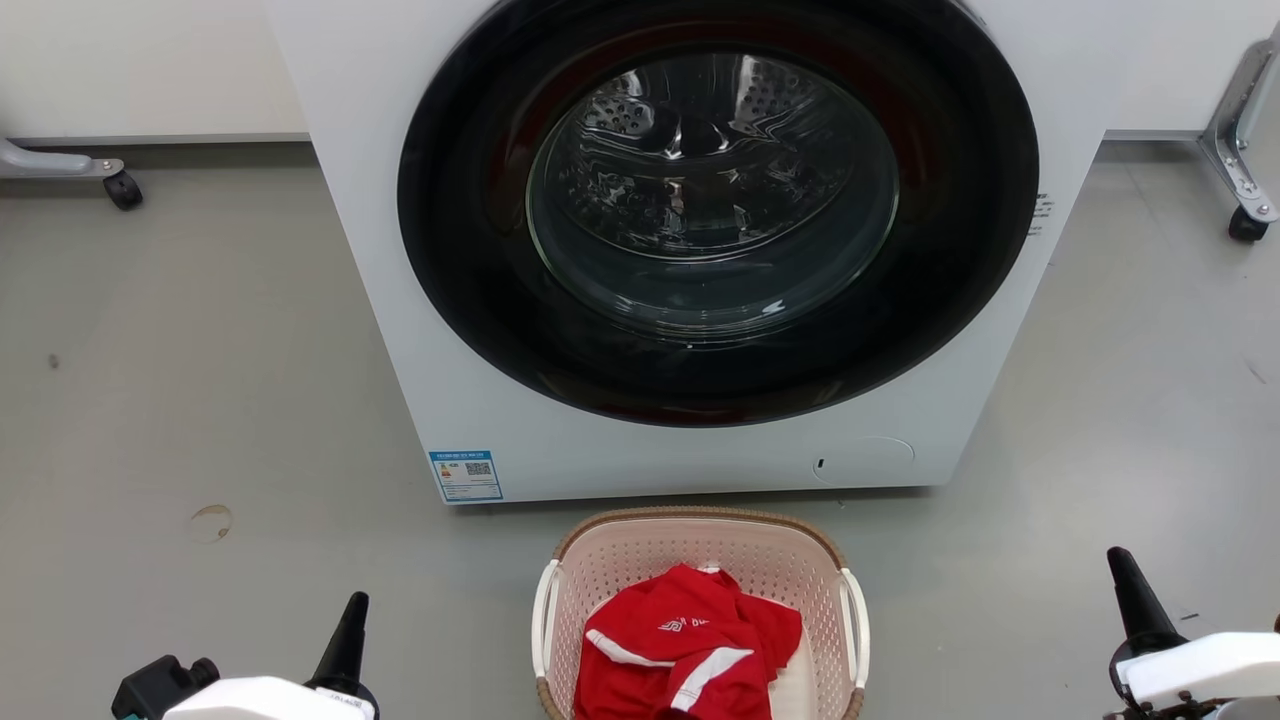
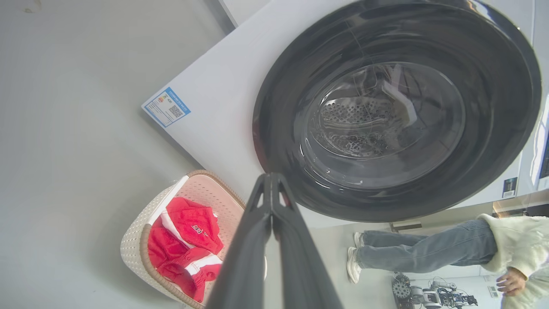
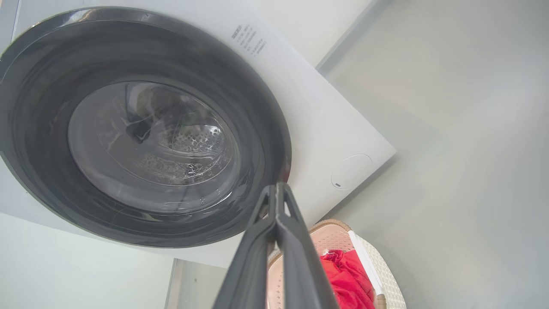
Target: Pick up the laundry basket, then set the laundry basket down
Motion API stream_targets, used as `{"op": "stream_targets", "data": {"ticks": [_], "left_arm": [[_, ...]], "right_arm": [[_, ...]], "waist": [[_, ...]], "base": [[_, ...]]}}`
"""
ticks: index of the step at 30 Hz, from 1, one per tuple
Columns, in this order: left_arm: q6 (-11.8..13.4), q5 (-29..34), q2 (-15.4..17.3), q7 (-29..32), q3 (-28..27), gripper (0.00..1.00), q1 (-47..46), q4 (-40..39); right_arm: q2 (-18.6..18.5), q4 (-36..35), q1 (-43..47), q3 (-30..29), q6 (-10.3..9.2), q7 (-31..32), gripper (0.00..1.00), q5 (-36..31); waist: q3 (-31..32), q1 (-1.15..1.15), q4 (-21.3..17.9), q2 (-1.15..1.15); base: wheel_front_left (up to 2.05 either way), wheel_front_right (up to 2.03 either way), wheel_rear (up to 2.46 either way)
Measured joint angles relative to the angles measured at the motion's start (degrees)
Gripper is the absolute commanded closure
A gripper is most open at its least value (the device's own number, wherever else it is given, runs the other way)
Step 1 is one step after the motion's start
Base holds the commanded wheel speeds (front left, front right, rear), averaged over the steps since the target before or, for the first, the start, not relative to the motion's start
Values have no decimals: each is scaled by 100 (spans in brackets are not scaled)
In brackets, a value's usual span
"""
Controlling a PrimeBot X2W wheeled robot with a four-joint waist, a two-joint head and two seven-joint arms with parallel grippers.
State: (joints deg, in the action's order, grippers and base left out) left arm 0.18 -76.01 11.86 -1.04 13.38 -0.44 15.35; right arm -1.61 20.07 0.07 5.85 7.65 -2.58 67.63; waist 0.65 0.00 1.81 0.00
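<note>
Two grippers, fingers together, empty: left gripper (image 1: 356,604), right gripper (image 1: 1120,560), well apart either side of laundry basket (image 1: 620,570); red garment (image 1: 690,640) inside, probably a jersey.

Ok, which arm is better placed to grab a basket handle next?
Left, marginally: the left gripper is nearer the left handle of the laundry basket than the right gripper is to the right handle. Both shut, touching nothing.

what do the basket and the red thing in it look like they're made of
The laundry basket looks like matte pale pink moulded plastic, judging by its regular rows of holes; its brown rim looks woven, perhaps imitation. The red garment seems soft fabric: it lies crumpled in folds.
</note>
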Motion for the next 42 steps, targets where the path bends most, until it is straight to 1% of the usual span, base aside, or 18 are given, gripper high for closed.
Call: {"op": "stream_targets", "data": {"ticks": [32,35,42], "left_arm": [[-500,-1157,-573,426,-1149,100,-127,2],[-509,-1246,-654,464,-1254,100,-167,3],[-659,-1550,-789,592,-1549,100,-241,4]], "right_arm": [[-36,-275,-230,-812,-2,519,100,1742],[-41,-302,-230,-886,-2,566,100,1879],[-46,-393,-243,-1082,-3,686,100,2315]], "waist": [[-58,0,-126,0],[-63,0,-138,0],[-78,0,-169,0]], "base": [[0,0,0],[0,0,0],[0,0,0]]}}
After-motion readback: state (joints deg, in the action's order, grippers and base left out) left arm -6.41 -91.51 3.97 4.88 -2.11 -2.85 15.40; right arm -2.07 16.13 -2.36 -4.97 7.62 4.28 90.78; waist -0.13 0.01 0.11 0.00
